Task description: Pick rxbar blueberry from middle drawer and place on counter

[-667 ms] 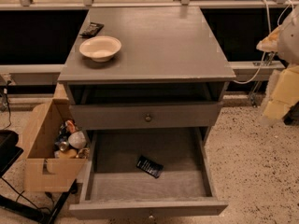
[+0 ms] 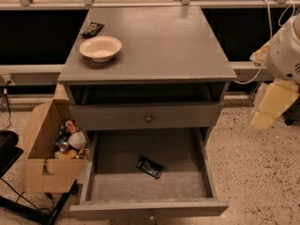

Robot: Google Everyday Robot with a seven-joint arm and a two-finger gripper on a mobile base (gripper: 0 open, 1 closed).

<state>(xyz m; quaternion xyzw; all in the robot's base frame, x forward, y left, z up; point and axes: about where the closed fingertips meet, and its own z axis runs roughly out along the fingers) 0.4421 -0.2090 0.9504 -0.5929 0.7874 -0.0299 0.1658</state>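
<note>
**Blueberry bar lies in the open drawer, gripper off to the right**

At the far left, an open cardboard box [image 2: 44, 168] stands on the speckled floor [image 2: 253, 172], pressed against the left side of the grey cabinet. It holds a jumble of small items, among them what look like cans and a pale rounded object; the rest is too cluttered to name.

On the counter [image 2: 159, 41], near its back left corner, lies 1 dark glossy wrapper [image 2: 92, 29]. Just in front of it sits a cream bowl [image 2: 100, 48], upright, with only its plain pale inside showing. The 2 are close together but apart.

Below the counter is an open, shadowed slot, and under that a shallow drawer front [image 2: 122, 117] with a small round knob [image 2: 148, 118], pushed in.

The middle drawer [image 2: 150, 207] is pulled well out towards the camera. On its grey floor rests the rxbar blueberry [image 2: 150, 167], lying flat, turned at an angle, about midway between the side walls and clear of all 4 of them. It is the only item in the drawer.

At the right edge, the gripper [image 2: 273, 106] hangs in the air beside the cabinet, outside the drawer, at roughly the height of the knobbed front and well apart from the bar. It holds nothing; it is spread wide open. A white cable [image 2: 269, 27] runs down behind it.
</note>
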